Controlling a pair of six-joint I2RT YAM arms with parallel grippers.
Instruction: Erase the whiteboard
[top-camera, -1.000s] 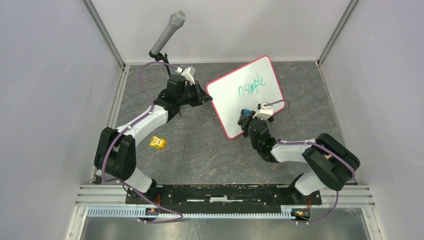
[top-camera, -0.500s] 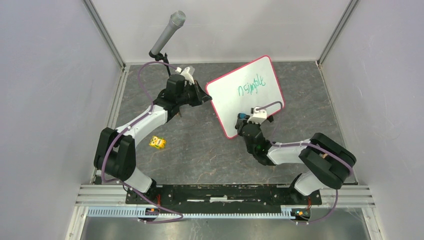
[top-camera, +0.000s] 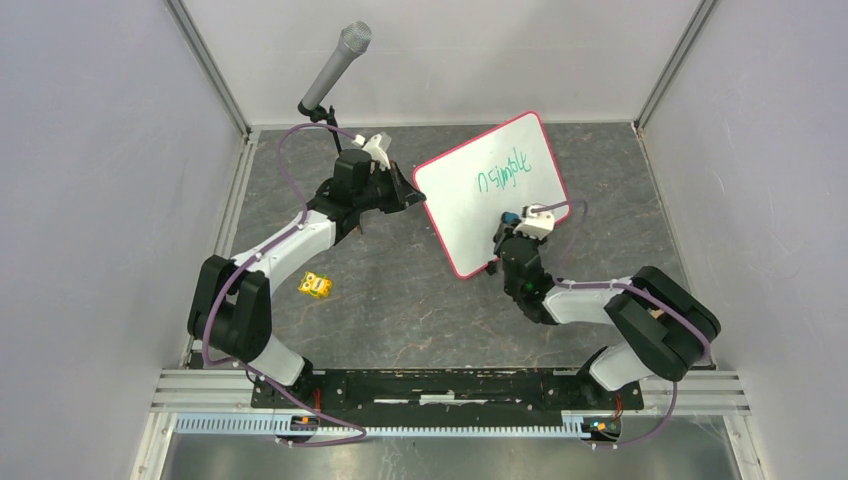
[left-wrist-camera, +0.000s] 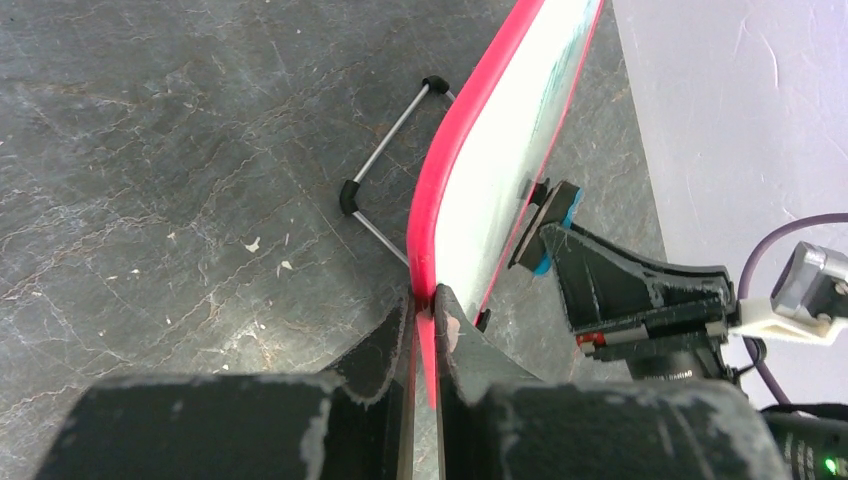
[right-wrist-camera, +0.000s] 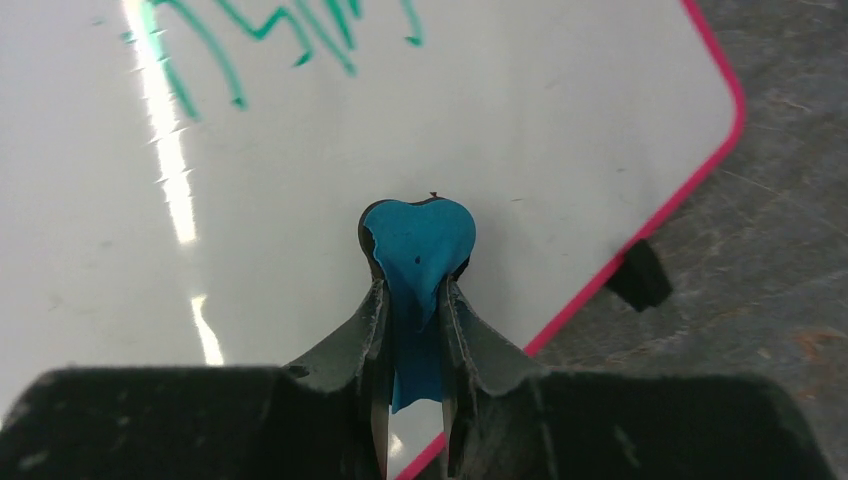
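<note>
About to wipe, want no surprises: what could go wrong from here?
The left gripper pinches only the thin edge of the whiteboard, so wiping pressure may twist it loose. The right gripper holds the eraser by a narrow strip; dragging toward the green writing could tilt or pull it out.

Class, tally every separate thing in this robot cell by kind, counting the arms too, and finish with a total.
whiteboard: 1
blue eraser: 1
microphone: 1
yellow block: 1
robot arm: 2 (left arm, right arm)
Total: 6
</note>
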